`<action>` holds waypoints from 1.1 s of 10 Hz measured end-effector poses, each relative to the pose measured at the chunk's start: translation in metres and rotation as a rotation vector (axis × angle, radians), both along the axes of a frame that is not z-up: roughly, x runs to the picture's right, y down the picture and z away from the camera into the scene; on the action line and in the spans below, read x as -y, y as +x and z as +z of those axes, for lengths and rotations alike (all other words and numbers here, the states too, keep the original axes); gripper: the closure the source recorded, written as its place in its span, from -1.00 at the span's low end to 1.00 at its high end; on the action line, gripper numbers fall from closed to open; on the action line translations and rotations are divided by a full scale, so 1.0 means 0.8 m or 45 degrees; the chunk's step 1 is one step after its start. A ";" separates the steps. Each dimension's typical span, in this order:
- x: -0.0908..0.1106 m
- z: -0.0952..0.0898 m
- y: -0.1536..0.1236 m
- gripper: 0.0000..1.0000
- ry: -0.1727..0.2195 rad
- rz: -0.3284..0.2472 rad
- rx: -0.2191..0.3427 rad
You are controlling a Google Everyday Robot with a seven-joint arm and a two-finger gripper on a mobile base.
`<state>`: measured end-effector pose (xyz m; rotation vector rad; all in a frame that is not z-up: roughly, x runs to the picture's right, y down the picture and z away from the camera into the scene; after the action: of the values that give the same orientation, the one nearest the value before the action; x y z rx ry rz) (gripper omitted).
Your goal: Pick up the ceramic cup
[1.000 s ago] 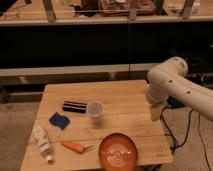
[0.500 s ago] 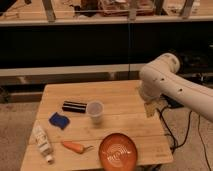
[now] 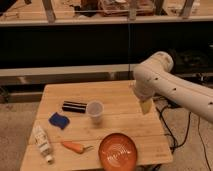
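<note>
The ceramic cup (image 3: pixel 95 111) is a small pale tumbler standing upright near the middle of the wooden table (image 3: pixel 110 95). My white arm reaches in from the right. The gripper (image 3: pixel 145 106) hangs below the arm's elbow, over the table's right side, to the right of the cup and well apart from it. It holds nothing that I can see.
An orange plate (image 3: pixel 117 150) lies at the table's front edge. A black bar (image 3: pixel 75 106), a blue sponge (image 3: pixel 59 120), a white tube-shaped bottle (image 3: pixel 42 142) and an orange carrot (image 3: pixel 75 147) lie on the left half. Dark shelving stands behind the table. Cables run on the floor at the right.
My arm has swung left, bringing the gripper further over the table toward the cup. The objects on the table have not moved.
</note>
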<state>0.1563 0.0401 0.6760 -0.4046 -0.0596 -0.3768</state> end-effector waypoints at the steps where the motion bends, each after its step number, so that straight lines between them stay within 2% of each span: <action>1: 0.004 0.001 -0.010 -0.60 0.008 -0.022 0.017; 5: 0.013 0.001 -0.025 -0.60 0.041 -0.110 0.066; 8: 0.020 0.006 -0.051 -0.60 0.056 -0.200 0.122; 11: 0.022 0.010 -0.060 -0.60 0.068 -0.284 0.166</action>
<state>0.1082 0.0221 0.6838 -0.3344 -0.1320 -0.6234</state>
